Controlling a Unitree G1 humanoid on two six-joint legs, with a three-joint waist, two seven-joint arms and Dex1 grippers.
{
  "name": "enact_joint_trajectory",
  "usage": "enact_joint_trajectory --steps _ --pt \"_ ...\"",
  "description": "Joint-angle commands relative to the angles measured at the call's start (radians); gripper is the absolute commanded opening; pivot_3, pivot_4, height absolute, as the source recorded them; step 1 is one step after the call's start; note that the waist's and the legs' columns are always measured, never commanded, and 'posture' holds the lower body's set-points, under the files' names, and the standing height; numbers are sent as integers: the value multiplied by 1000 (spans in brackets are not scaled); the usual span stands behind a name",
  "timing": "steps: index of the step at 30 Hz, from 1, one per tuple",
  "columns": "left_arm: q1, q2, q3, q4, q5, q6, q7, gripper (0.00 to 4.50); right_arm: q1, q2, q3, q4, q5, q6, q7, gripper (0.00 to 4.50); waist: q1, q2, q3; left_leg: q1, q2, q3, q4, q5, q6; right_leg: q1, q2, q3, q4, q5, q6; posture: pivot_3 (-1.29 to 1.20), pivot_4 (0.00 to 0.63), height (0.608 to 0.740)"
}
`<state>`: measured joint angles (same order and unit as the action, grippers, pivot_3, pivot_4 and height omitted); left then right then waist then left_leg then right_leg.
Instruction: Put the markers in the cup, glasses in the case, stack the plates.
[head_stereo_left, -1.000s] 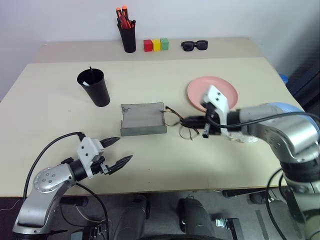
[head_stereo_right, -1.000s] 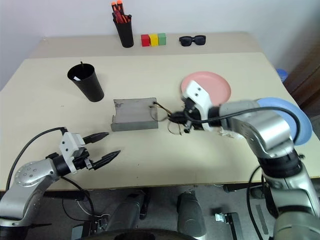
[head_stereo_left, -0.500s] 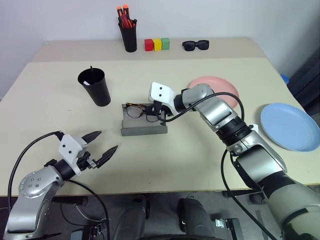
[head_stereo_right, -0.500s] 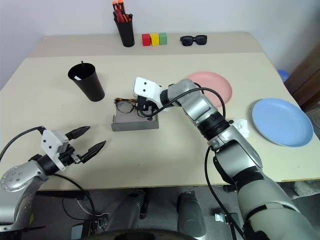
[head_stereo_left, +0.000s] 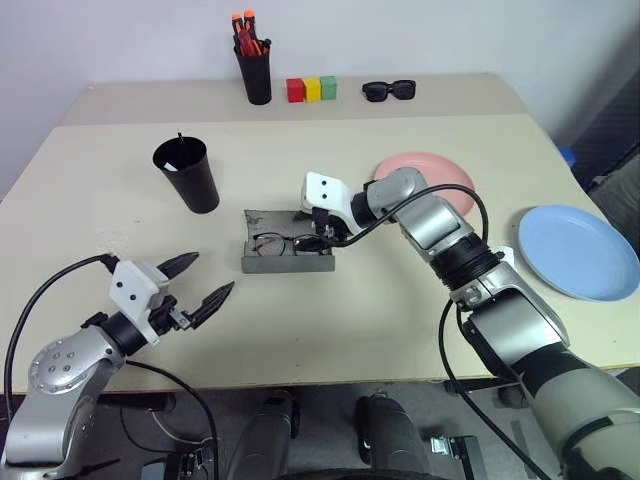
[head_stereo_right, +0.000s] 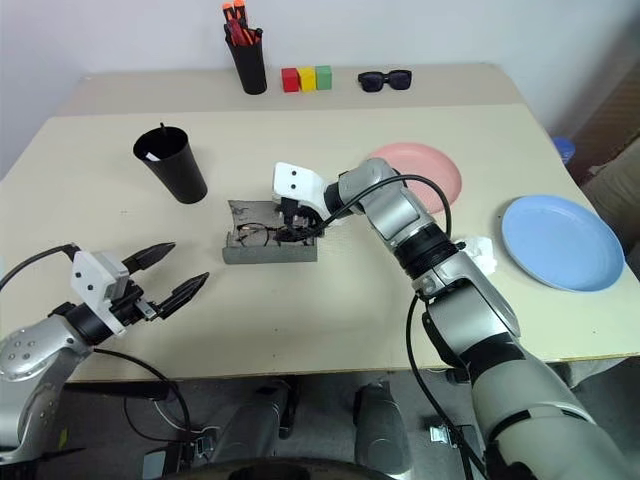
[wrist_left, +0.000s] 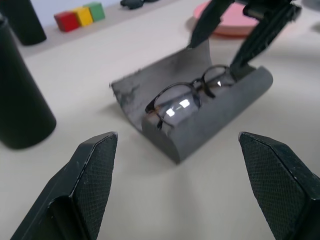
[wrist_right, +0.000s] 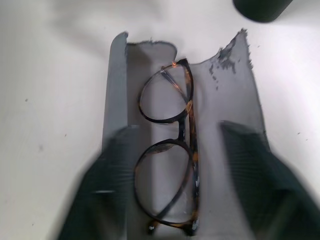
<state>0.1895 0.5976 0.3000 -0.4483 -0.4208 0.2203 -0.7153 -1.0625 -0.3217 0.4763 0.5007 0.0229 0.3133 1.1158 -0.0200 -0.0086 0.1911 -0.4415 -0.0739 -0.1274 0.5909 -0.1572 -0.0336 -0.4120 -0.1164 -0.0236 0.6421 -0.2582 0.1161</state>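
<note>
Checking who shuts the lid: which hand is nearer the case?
Right. The right hand hangs open just over the case; the left hand waits open, well short of it.

Grey case (head_stereo_left: 287, 252) holding dark, amber-flecked glasses (wrist_right: 172, 170) on the beige bench (head_stereo_left: 400, 310). Matte black cup (head_stereo_left: 187, 175) at ten o'clock; pink plate (head_stereo_left: 440, 172) and light blue plate (head_stereo_left: 577, 251) at three; red, yellow, green blocks (head_stereo_left: 312, 89) at twelve.

It looks like a plain office or lab room set up for tests: a bare beige table (head_stereo_left: 420, 340) against a blank white wall (head_stereo_left: 420, 40), with three coloured blocks (head_stereo_left: 312, 89), a pen holder (head_stereo_left: 257, 75) and sunglasses (head_stereo_left: 389, 91) lined along the far edge, and grey floor (head_stereo_left: 470, 410) under the near side.
</note>
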Motion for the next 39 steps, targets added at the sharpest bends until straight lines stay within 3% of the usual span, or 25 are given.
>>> enact_joint_trajectory --steps 1,5,7,9,12,14,21,26,32,39 --pt "-21 5 2 8 2 -4 8 4006 -16 7 -55 -29 2 -3 -18 3738 0 0 0 0 0 0 0 0 0 0 0 0 0 0 0 0 150 740" --pt "-76 -10 -4 56 -9 29 37 4006 6 -5 -84 -82 12 10 -23 3738 0 0 0 0 0 1 0 0 0 -2 0 1 3 0 0 0 150 740" --pt "-153 -21 -21 100 -23 104 80 3454 41 -25 -104 -153 25 25 -20 3811 2 0 0 0 0 0 0 0 0 -2 0 1 4 0 0 0 150 740" --pt "-230 -34 -41 136 -31 173 117 2704 82 -47 -126 -230 37 46 -19 3811 10 0 0 0 0 0 1 1 -1 -1 0 0 6 0 0 0 150 740" --pt "-360 -64 -84 193 -7 216 159 1066 156 -82 -156 -338 41 78 -42 3811 9 -1 0 0 -1 0 1 1 -1 -1 0 0 5 0 1 0 150 740" --pt "-538 -102 -144 302 36 260 208 99 272 -148 -197 -479 56 89 -50 3811 21 -2 0 0 -2 0 2 1 -1 1 0 -2 5 0 1 0 150 740" --pt "-939 -125 -338 609 124 475 164 99 540 -249 -329 -759 98 73 -128 3811 12 -3 0 0 -3 1 4 2 -2 3 -1 -3 6 0 3 0 150 740" --pt "-1117 -144 -412 859 167 548 93 99 657 -298 -394 -870 116 126 -181 3811 -2 -3 0 1 -2 1 4 2 -2 2 0 -4 6 0 3 0 150 740" --pt "-1166 -129 -471 958 193 567 -43 99 717 -326 -455 -930 127 162 -248 3811 2 -4 1 0 -2 0 4 2 -2 3 -1 -4 6 -1 4 0 150 740" --pt "-1040 -32 -524 759 198 540 -218 99 743 -342 -466 -891 132 141 -271 3811 1 -4 0 0 0 0 4 2 -2 3 -1 -3 6 -1 4 0 150 740"
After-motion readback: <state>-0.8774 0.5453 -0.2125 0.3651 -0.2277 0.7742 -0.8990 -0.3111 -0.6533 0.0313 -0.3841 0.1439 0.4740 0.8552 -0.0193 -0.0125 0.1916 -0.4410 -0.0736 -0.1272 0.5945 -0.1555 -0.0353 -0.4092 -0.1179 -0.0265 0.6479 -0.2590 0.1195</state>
